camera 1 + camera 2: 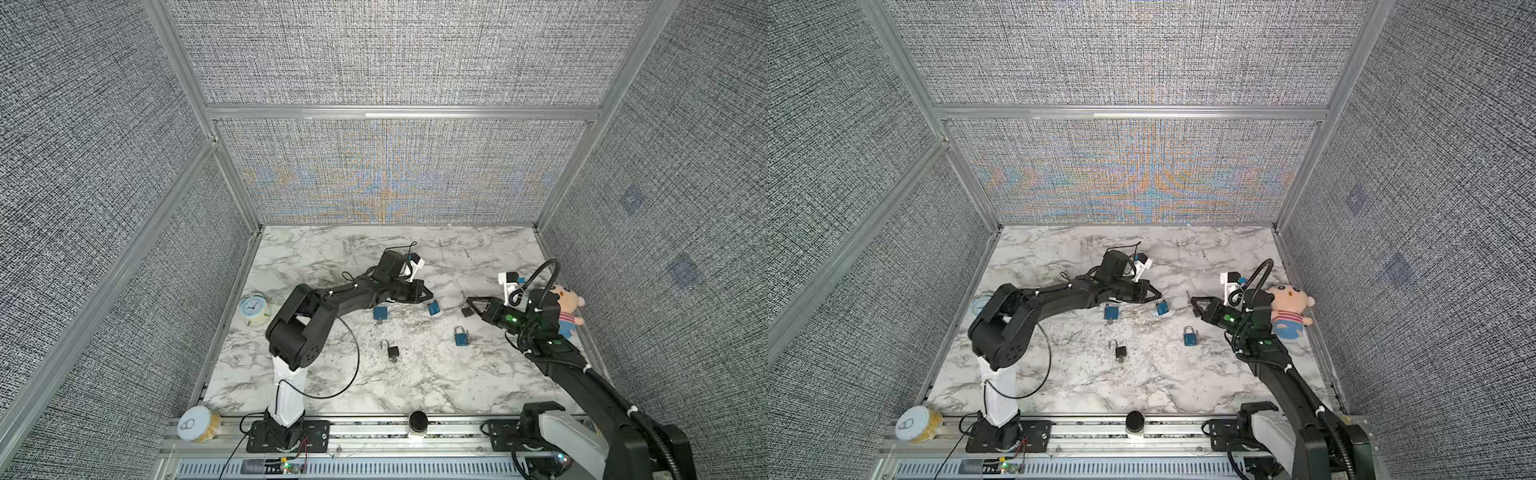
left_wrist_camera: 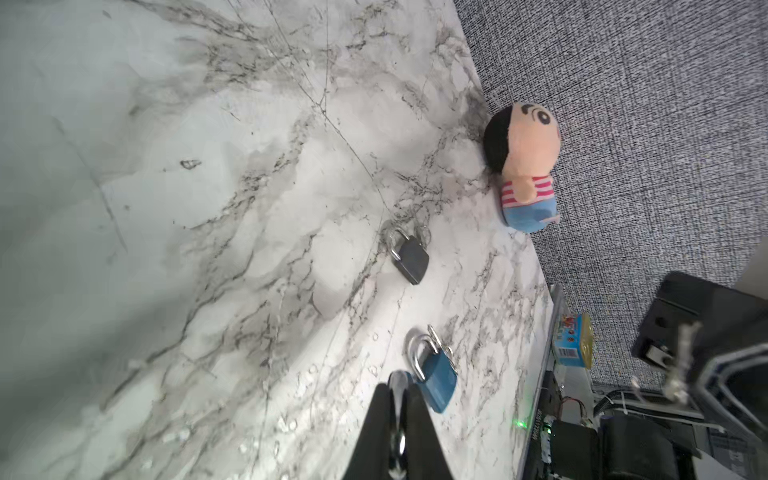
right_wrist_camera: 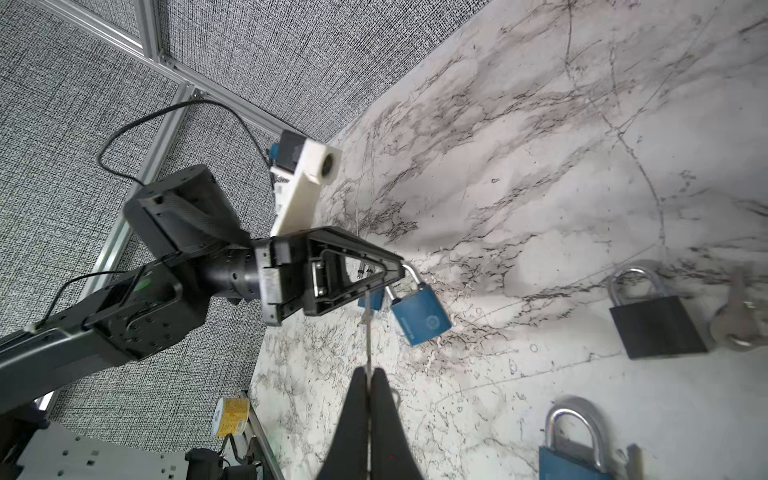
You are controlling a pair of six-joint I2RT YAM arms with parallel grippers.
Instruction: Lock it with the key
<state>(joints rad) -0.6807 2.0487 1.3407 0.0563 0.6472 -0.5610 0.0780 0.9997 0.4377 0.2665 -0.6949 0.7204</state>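
My left gripper [image 1: 431, 297] is shut on the silver shackle [image 2: 397, 384] of a blue padlock [image 1: 433, 308] [image 1: 1163, 308], which hangs tilted just above the marble table. In the right wrist view this padlock [image 3: 420, 318] dangles from the left gripper [image 3: 399, 271]. My right gripper [image 1: 468, 299] [image 3: 368, 372] is shut on a thin silver key [image 3: 368, 332] whose blade points toward the left gripper. In both top views the key end and the hanging padlock are a short gap apart.
On the table [image 1: 316, 257] lie a blue padlock [image 1: 380, 313], another blue one [image 1: 460, 336], an open black padlock [image 1: 392, 351] and a black padlock [image 1: 467, 311] below my right gripper. A plush doll [image 1: 570, 308], an alarm clock [image 1: 253, 309] and a can [image 1: 198, 424] stand at the edges.
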